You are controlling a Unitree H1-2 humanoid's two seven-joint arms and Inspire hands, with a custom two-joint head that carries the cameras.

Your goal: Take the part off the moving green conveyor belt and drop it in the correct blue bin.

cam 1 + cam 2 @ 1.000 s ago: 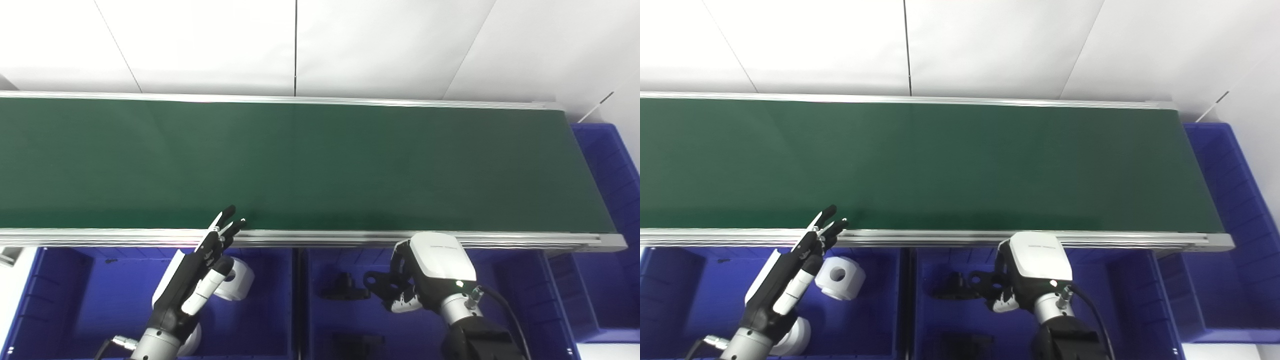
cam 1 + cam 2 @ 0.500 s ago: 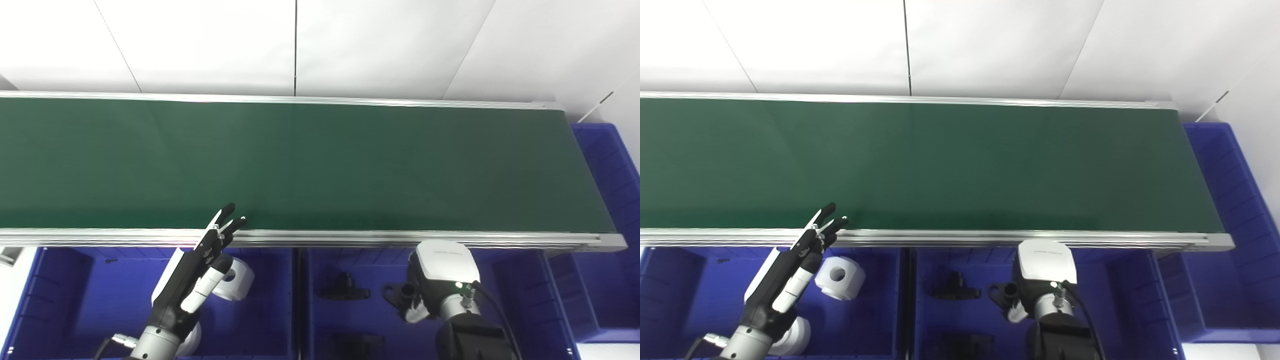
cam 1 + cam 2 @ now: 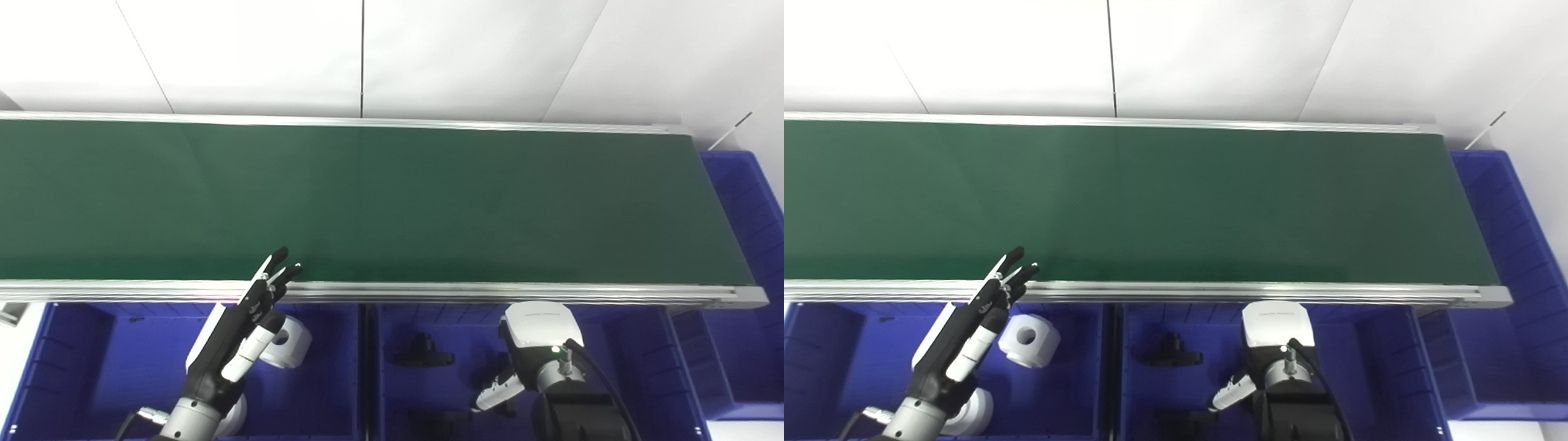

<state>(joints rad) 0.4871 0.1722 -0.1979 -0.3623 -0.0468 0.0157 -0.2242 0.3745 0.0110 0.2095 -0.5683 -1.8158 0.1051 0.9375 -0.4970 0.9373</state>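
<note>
- Since the earlier frames your right hand (image 3: 531, 352) has pulled back toward you over the middle blue bin (image 3: 637, 343). The black part it carried one second ago no longer shows in it, so I judge the part was dropped.
- Now that hand holds nothing that I can see; a white finger sticks out to the left, but I cannot tell if the fingers are apart or closed.
- Your left hand (image 3: 242, 327) is empty, with fingers stretched and spread, tips over the near rail of the green conveyor belt (image 3: 392, 202).
- The belt is bare; no part is on it.
- A black part (image 3: 422, 354) lies in the middle bin; a white spool (image 3: 288, 341) lies in the left blue bin (image 3: 92, 361).
- To do the step well, keep both hands low and near the rail, and wait until the next part comes.
</note>
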